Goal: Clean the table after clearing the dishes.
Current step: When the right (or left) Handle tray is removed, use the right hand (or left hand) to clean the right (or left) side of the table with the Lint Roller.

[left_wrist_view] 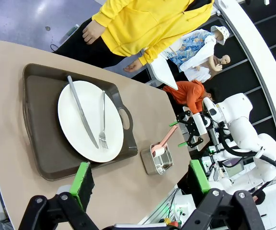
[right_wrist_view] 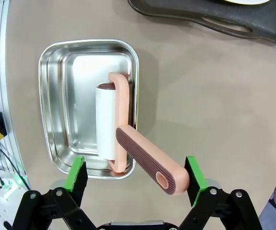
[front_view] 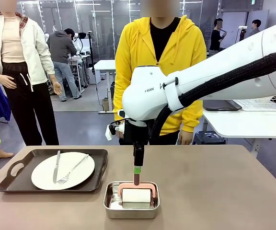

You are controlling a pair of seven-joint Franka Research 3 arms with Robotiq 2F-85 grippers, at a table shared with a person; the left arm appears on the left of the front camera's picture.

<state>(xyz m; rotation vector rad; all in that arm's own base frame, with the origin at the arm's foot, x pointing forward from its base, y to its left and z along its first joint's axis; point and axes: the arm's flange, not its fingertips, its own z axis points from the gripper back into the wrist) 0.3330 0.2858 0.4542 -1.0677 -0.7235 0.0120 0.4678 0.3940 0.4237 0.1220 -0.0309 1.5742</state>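
- The table [front_view: 214,191] is big and brown. One dark tray [front_view: 99,167] sits on its left part.
- A white plate [front_view: 42,177] lies on the tray. A knife [front_view: 57,166] and a fork [front_view: 74,168] lie on the plate, side by side. I think that is so the whole lot can be carried off in one go.
- A small steel pan [front_view: 131,213] stands near the robot's edge of the table, just beside the tray.
- A sticky roller [right_wrist_view: 105,120] lies in the pan. That gives it a spot of its own, so it does not lie on the table top.
- The roller's pink handle [right_wrist_view: 147,160] leans over the pan's rim and points up. That makes it easy to grab from above.
- The right gripper [right_wrist_view: 136,175] points straight down over the pan. Its fingers [right_wrist_view: 78,175] are wide apart, one on each side of the handle's end. It holds nothing. I think it is lined up to close on the handle.
- The handle's end is much nearer to one green pad [right_wrist_view: 194,175] than to the other. I cannot tell if it touches.
- The left gripper [left_wrist_view: 140,184] hangs high above the table and points nearly level across it. Its fingers are wide apart too, with nothing in them. Up there it is out of the way.
- A person [front_view: 138,52] in a yellow top stands at the far side, hands down.
- The plate is still on the table, so the clearing does not look done. No cleaning has begun.
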